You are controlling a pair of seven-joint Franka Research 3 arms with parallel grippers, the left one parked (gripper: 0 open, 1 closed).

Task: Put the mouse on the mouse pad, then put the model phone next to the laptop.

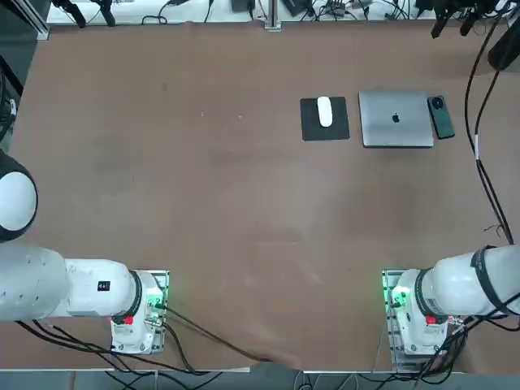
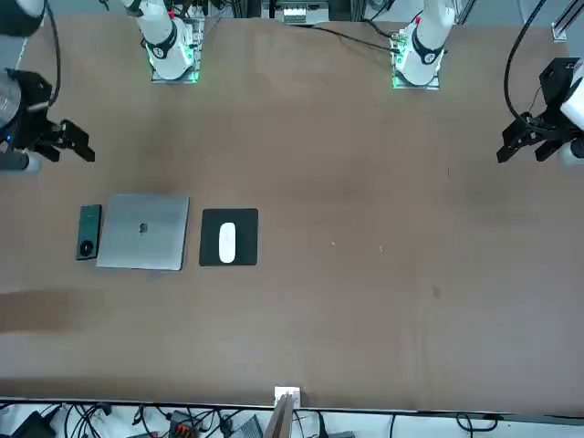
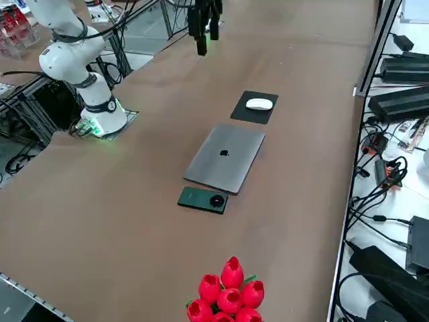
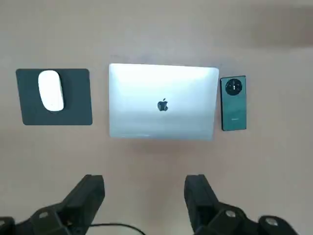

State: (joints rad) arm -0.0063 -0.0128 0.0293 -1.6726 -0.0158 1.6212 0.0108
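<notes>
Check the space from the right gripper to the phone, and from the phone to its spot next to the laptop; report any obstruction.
Nothing visible stands between the open right gripper and the phone, nor between the phone and its spot: it already lies beside the laptop.

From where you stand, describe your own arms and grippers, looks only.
Both arms are white and rounded with dark grey bands at the joints, black cables alongside, and green lights by the bases. The right gripper is black, with two blocky, angular fingers and round silver screw heads on its linkages. The left gripper is black and angular too.
</notes>
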